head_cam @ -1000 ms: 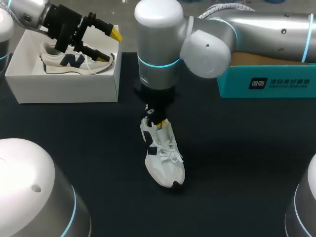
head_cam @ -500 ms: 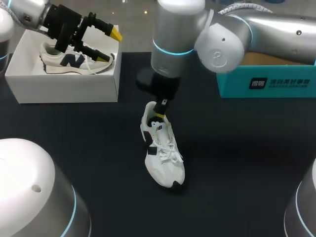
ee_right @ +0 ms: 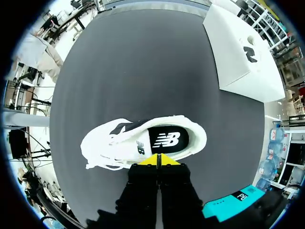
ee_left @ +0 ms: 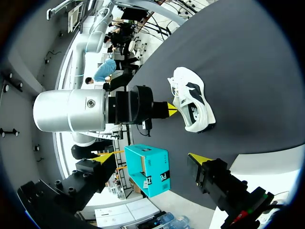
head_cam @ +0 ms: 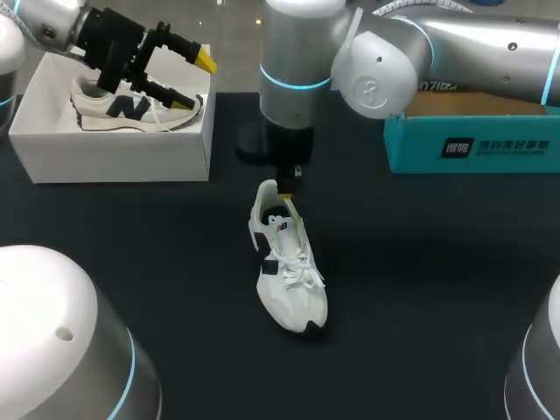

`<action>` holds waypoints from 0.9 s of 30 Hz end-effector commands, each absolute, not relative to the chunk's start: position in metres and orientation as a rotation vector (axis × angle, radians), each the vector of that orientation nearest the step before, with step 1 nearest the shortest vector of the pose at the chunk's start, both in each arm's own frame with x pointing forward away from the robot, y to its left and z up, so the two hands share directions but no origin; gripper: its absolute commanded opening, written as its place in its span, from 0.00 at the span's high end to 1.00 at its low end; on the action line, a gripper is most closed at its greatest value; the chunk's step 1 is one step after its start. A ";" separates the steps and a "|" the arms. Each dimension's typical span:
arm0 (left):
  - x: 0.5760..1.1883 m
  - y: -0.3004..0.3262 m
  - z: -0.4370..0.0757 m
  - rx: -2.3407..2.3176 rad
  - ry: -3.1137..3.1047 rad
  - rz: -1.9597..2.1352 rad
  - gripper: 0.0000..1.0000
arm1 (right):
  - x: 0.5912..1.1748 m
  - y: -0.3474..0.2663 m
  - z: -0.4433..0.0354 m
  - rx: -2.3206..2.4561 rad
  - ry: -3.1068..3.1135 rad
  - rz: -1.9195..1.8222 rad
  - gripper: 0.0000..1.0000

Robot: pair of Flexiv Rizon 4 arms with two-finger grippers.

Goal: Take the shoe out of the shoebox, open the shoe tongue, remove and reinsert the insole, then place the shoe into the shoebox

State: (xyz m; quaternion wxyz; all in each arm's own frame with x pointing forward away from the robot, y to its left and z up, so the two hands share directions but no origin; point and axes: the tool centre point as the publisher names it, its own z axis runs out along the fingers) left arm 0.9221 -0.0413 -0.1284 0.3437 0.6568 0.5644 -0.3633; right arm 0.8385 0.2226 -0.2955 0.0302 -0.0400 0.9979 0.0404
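Right gripper (ee_right: 158, 160): the two yellow tips were pressed together with nothing seen between them. They stood at the rim of the shoe's (head_cam: 287, 271) opening, near the heel; whether they touched it could not be confirmed.

Shoe: white, lying sole-down on the dark table (head_cam: 420, 289), outside the shoebox (head_cam: 114, 157) and well apart from it, to its right and nearer the robot. Its long axis ran roughly from the far side of the table to the near side, slightly skewed. The heel pointed toward the far side and the toe toward the robot. The black insole (ee_right: 164, 139) was in place and visible through the opening.

Left gripper (head_cam: 194, 81): fingers spread wide, holding nothing, hanging over the right end of the shoebox.

Shoebox: white and open-topped, containing a second shoe (head_cam: 131, 109), which was white with a dark side mark and lay lengthwise.

Teal box (head_cam: 472, 144): far to the right of the shoebox, with a brown interior and no contents discernible.
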 end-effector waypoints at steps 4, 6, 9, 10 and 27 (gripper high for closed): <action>0.921 -0.041 -0.128 1.708 1.468 -0.940 0.00 | 0.858 0.226 -0.298 -0.224 3.056 0.115 1.00; 0.921 -0.041 -0.128 1.708 1.468 -0.940 0.00 | 0.863 0.230 -0.297 -0.285 3.043 0.119 1.00; 0.921 -0.041 -0.128 1.708 1.468 -0.940 0.00 | 0.872 0.239 -0.298 -0.375 3.035 0.075 0.62; 0.921 -0.041 -0.128 1.708 1.468 -0.940 0.00 | 0.875 0.241 -0.299 -0.382 3.031 0.075 0.57; 0.921 -0.041 -0.128 1.708 1.468 -0.940 0.00 | 0.902 0.245 -0.332 -0.495 3.006 0.111 0.24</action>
